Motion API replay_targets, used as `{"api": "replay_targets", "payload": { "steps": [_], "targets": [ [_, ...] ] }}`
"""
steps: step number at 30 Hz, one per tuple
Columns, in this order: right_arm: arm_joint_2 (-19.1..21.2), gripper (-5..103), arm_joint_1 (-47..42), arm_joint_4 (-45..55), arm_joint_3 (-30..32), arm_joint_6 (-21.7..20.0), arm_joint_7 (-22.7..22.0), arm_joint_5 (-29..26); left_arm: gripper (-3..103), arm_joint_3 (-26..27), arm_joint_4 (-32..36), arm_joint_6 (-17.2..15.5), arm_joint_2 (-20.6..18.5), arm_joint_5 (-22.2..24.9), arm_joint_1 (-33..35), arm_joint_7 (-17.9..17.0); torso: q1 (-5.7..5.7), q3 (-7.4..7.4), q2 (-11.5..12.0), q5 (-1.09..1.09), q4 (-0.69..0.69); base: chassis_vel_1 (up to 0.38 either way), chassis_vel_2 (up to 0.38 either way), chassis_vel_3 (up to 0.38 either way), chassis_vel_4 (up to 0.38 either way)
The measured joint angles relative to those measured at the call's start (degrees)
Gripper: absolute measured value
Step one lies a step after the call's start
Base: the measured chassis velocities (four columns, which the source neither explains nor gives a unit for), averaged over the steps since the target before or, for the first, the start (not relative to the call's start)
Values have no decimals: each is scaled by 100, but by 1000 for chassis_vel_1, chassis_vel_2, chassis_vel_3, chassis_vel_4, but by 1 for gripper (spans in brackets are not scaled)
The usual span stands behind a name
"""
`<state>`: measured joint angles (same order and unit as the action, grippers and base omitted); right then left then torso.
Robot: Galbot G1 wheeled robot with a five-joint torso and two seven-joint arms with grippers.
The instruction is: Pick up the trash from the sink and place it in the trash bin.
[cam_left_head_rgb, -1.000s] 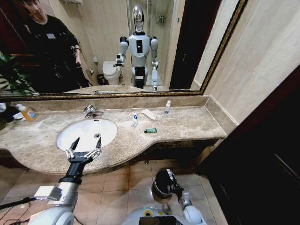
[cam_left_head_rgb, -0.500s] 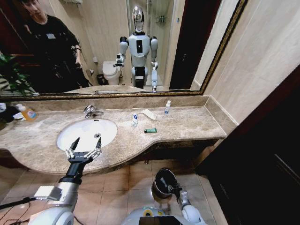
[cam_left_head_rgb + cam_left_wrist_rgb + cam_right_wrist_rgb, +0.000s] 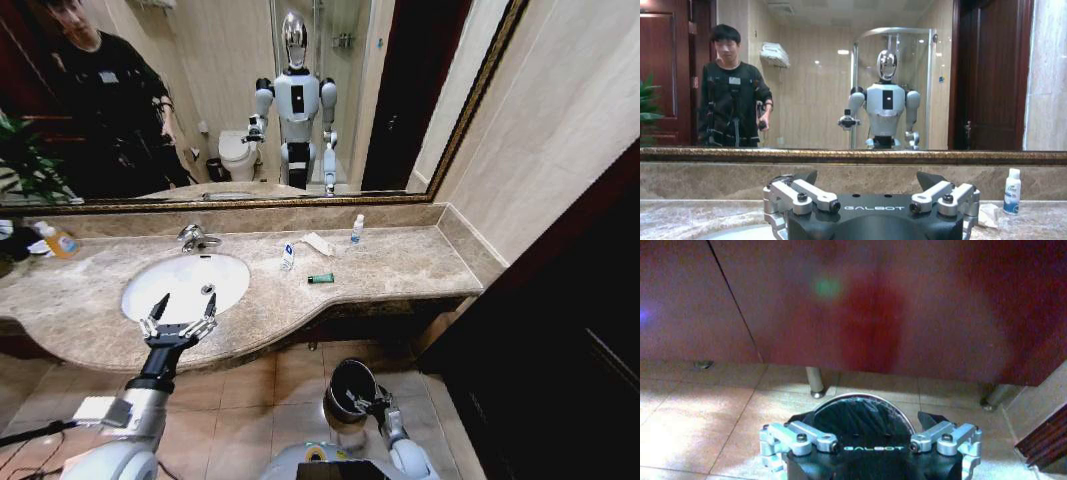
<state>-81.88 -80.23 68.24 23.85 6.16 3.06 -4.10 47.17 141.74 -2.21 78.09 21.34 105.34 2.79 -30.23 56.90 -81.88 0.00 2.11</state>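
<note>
A wide mirror (image 3: 230, 100) in a gilt frame hangs above the beige marble counter (image 3: 400, 265) and reflects a glass shower stall, a toilet and pale tiled walls. Beige stone covers the side wall (image 3: 560, 120). Reddish-tan floor tiles (image 3: 270, 400) run beneath dark red-brown cabinet doors (image 3: 860, 305)
</note>
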Motion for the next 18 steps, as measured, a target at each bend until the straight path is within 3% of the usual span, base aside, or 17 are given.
{"api": "replay_targets", "payload": {
  "steps": [10,18],
  "targets": [
    [72,100,-32,196,65,-14,-26,-259,100,0,0,0,0,0,0,0,0,0,0,0,0,0,0,0,0],
    [196,100,-392,1284,91,-458,-222,-694,100,0,0,0,0,0,0,0,0,0,0,0,0,0,0,0,0]
  ]
}}
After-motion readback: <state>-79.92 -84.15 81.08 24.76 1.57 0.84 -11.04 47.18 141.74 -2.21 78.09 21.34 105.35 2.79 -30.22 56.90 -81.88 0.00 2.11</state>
